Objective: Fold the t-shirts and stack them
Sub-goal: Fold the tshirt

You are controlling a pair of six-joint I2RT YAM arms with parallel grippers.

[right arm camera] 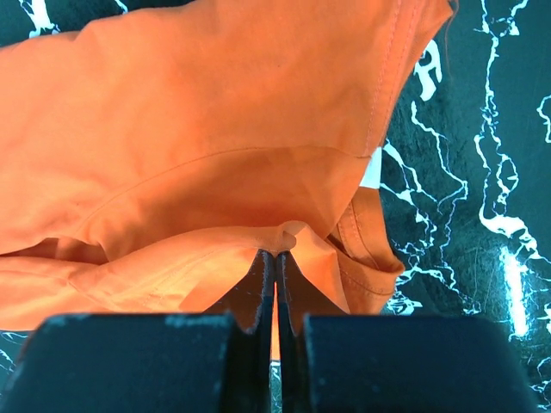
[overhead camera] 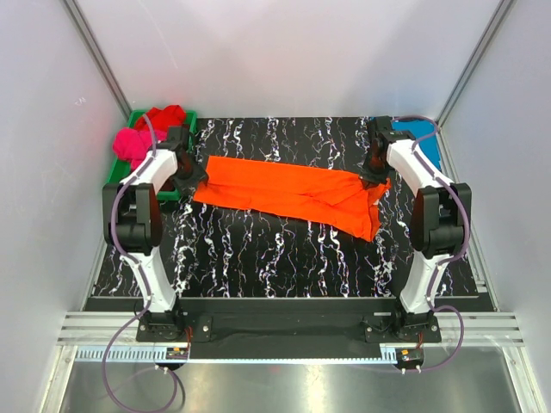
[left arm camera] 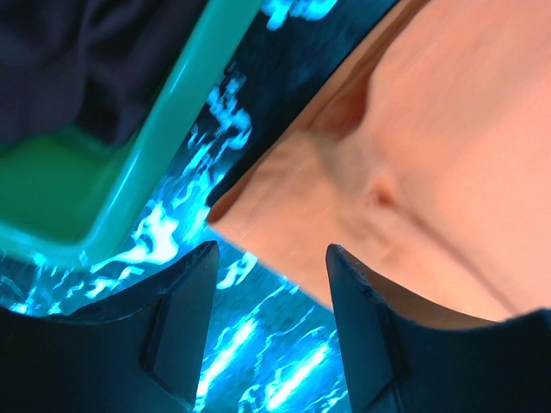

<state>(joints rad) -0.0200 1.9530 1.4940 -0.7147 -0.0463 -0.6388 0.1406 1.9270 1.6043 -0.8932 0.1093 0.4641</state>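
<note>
An orange shirt lies stretched in a long band across a black marbled table, one arm at each end.

The right gripper is pinched tight on a small fold of the cloth at its tips. The rest of the shirt fans out ahead of it and to its left, and a hemmed edge and a bit of white label sit just to its right. The pinch looks meant to anchor this end so the cloth can be pulled flat or carried over in a fold.

The left gripper is about half open with only table showing between its fingers. A corner of the shirt lies just ahead of the gap and to its right, likely the next point to grasp. Whether a finger touches the cloth cannot be told. The wall of a green tray runs close by on this gripper's left, leaving little room on that side.

In the tray, to the left of the left gripper, a red shirt and a pink shirt sit bunched and unfolded. A blue shirt lies flat just beyond the right gripper, perhaps the start of the stack.
</note>
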